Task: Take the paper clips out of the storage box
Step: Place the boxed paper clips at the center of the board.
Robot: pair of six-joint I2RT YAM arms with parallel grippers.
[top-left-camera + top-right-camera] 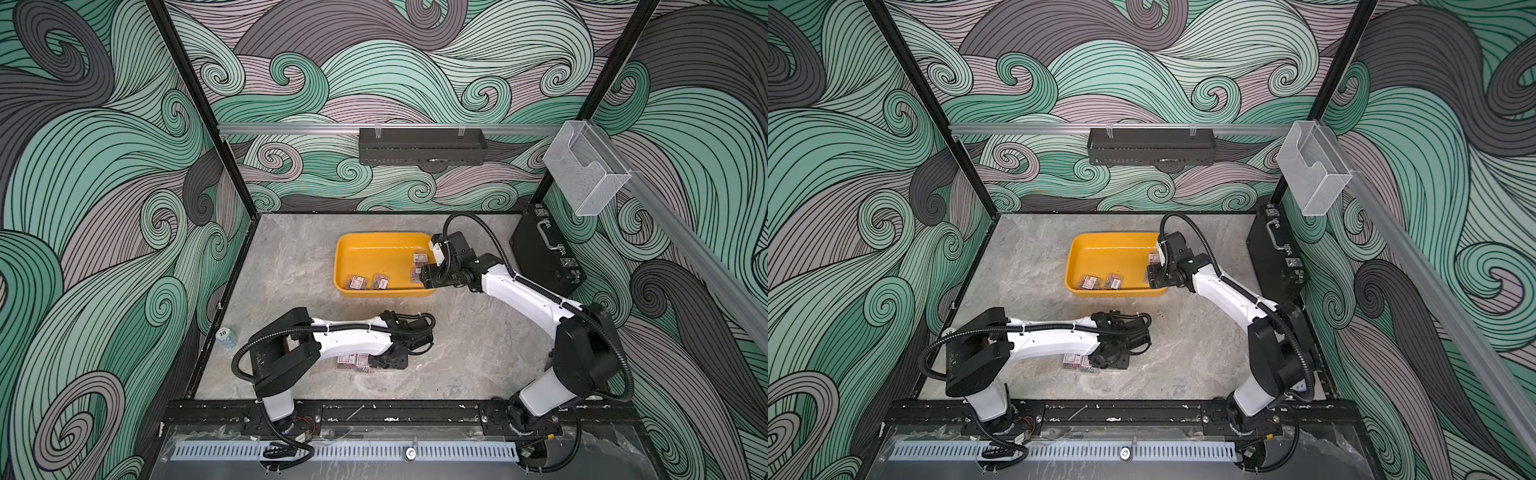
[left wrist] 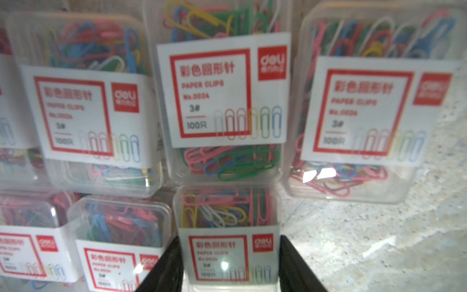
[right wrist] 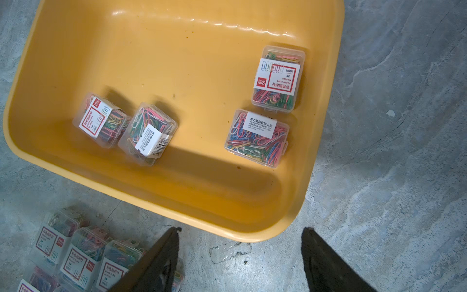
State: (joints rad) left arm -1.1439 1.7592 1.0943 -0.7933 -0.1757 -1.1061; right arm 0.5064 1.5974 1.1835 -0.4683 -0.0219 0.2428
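My left claw [image 2: 228, 237], clamped on a clip box [image 2: 228, 215], may shove close neighbours [image 2: 118, 227] on release; right claw [image 3: 241, 228] gapes empty.

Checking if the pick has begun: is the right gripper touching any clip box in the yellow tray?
Apart. Right wrist view: the right gripper is open and empty, the storage box rim separating it from the paper clips inside.

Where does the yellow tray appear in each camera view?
In both top views: the yellow tray lies mid-table, toward the back.
Left wrist: not in it.
Right wrist: it fills the upper part.
Shared landmark: the labelled paper clip boxes grouped on the table.
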